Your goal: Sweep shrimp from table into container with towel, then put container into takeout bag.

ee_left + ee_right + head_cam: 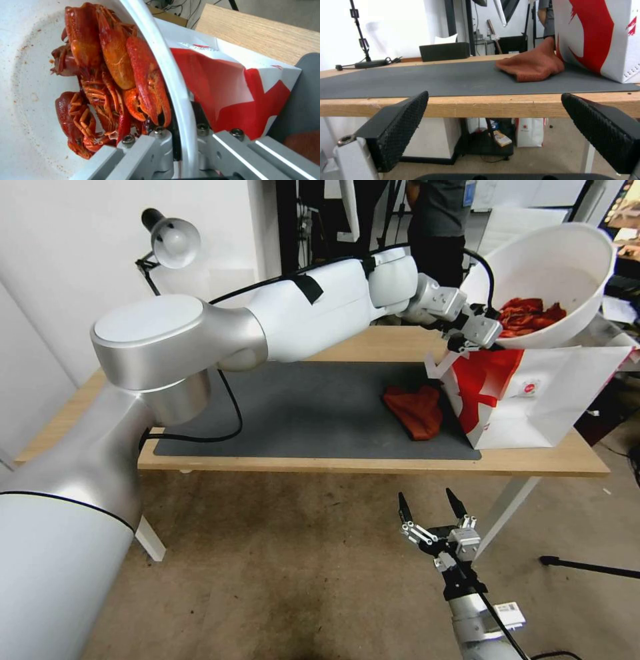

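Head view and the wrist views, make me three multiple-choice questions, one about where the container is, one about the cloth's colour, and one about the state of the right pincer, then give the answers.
1. Where is the container?
A. Held tilted in the air above the takeout bag
B. Flat on the grey mat
C. On the floor under the table

2. What colour is the cloth on the mat?
A. Blue
B. Rust-red
C. White

3. What state is the right pincer in?
A. Shut on the cloth
B. Shut on the bag's handle
C. Open and holding nothing

Answers:
1. A: the left pincer grips the container's rim, with the shrimp lying against the low side, over the bag's open top.
2. B: it lies crumpled beside the bag, dull rust-red.
3. C: its fingers stand wide apart, below the edge of the table, with nothing between them.
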`<state>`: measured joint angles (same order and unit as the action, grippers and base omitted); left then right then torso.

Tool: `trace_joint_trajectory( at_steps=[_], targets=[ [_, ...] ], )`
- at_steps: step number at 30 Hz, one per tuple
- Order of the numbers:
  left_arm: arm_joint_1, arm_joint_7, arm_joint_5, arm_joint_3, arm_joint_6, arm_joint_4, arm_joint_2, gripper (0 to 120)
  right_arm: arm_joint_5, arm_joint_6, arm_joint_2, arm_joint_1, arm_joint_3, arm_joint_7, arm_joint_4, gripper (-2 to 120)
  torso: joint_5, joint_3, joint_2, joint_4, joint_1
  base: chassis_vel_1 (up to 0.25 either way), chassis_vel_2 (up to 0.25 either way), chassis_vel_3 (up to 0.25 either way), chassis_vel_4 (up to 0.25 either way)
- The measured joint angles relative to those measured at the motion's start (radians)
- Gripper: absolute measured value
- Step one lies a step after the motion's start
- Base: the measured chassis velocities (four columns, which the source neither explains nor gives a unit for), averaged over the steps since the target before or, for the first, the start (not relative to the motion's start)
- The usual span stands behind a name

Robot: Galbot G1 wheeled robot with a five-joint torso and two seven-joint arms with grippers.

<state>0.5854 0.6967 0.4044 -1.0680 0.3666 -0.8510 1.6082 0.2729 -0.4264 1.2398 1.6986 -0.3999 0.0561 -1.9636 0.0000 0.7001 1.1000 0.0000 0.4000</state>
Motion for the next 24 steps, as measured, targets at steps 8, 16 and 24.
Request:
trace_joint_trajectory(
  at_steps=[8, 16, 24],
  targets=[
    [0.017, -0.007, -0.004, -0.003, 0.001, -0.003, 0.000, 15, -0.002, 0.000, 0.002, 0.000, -0.001, 0.000, 0.000, 100, 0.0000, 0.000, 0.000, 0.0000, 0.000, 0.000, 0.000, 0.000, 0.000],
    [0.013, -0.022, -0.006, -0.002, 0.004, -0.007, 0.000, 46, -0.005, 0.000, 0.004, 0.000, 0.000, 0.000, 0.001, 100, -0.0001, 0.000, 0.000, 0.0000, 0.000, 0.000, 0.000, 0.000, 0.000],
    [0.012, -0.036, -0.006, -0.001, 0.005, -0.012, 0.000, 73, -0.005, 0.000, 0.004, -0.004, 0.001, 0.000, 0.006, 100, 0.0000, 0.000, 0.000, 0.0000, 0.000, 0.000, 0.000, 0.000, 0.000]
  ],
)
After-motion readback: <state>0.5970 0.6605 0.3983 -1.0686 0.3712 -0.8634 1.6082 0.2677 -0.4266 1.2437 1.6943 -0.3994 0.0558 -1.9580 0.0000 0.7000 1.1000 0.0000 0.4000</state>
